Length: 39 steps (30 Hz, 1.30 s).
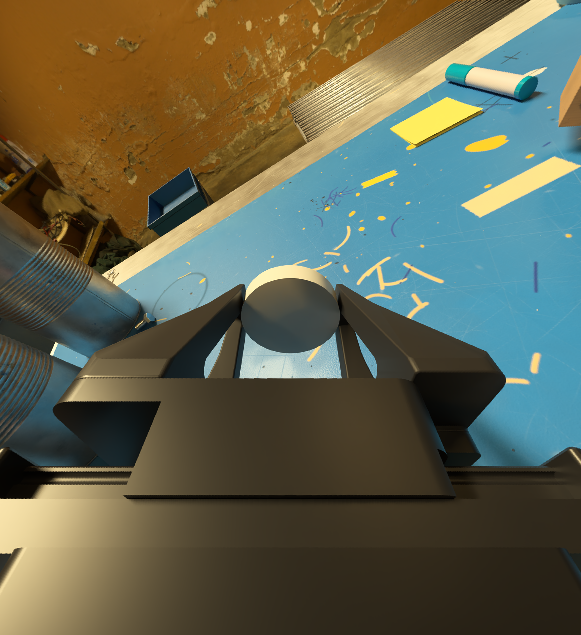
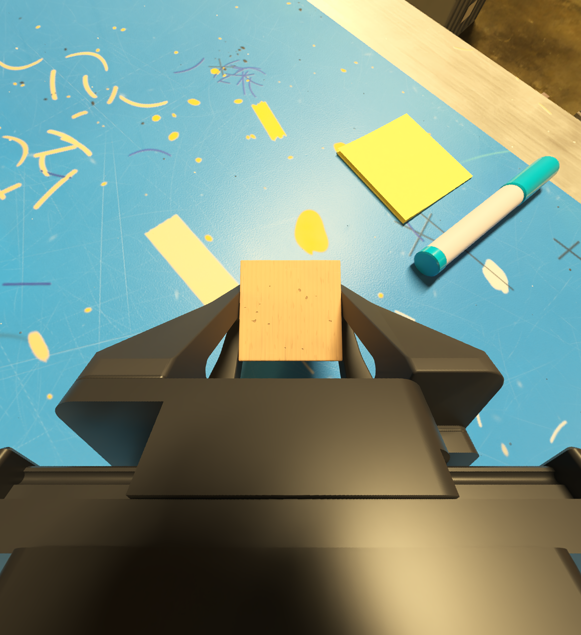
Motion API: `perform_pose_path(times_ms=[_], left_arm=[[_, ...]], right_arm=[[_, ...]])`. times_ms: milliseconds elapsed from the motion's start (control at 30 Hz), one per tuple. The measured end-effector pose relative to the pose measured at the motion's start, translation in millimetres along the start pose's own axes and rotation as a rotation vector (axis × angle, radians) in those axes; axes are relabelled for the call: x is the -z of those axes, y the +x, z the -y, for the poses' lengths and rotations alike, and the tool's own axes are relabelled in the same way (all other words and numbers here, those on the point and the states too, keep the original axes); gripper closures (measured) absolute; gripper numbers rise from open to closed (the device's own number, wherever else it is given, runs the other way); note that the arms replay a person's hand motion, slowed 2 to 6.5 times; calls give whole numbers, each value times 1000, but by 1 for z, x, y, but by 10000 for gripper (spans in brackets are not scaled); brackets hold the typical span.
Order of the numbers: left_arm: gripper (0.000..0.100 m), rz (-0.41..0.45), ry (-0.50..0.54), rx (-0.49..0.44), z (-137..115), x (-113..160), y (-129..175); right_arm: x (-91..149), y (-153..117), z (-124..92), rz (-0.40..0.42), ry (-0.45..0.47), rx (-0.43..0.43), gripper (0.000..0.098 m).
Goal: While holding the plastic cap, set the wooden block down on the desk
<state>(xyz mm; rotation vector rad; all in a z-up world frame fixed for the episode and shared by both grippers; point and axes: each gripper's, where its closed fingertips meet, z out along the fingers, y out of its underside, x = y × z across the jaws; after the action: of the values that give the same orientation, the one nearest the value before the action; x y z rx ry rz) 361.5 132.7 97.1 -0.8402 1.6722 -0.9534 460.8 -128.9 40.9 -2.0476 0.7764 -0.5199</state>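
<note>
Black left gripper fills the near view, its jaws clamped on one white cap held above the blue desk. One right gripper likewise grips one wooden block by its sides, apparently above the desk, though a gap is hard to judge. The step in hand seems to be lowering the block; next calls for descending, then releasing only the right jaws. Beyond lie one yellow notepad and one teal marker.
</note>
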Motion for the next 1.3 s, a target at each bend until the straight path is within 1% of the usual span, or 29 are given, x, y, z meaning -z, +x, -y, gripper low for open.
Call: perform_pose_path(times_ms=[533, 1300], left_arm=[[573, 4, -11, -2, -5, -2, -1], [573, 4, -12, -8, -4, -3, -1]], right_arm=[[-1, -12, -4, 13, -17, 84, 559], [4, -33, -10, 104, -46, 63, 559]])
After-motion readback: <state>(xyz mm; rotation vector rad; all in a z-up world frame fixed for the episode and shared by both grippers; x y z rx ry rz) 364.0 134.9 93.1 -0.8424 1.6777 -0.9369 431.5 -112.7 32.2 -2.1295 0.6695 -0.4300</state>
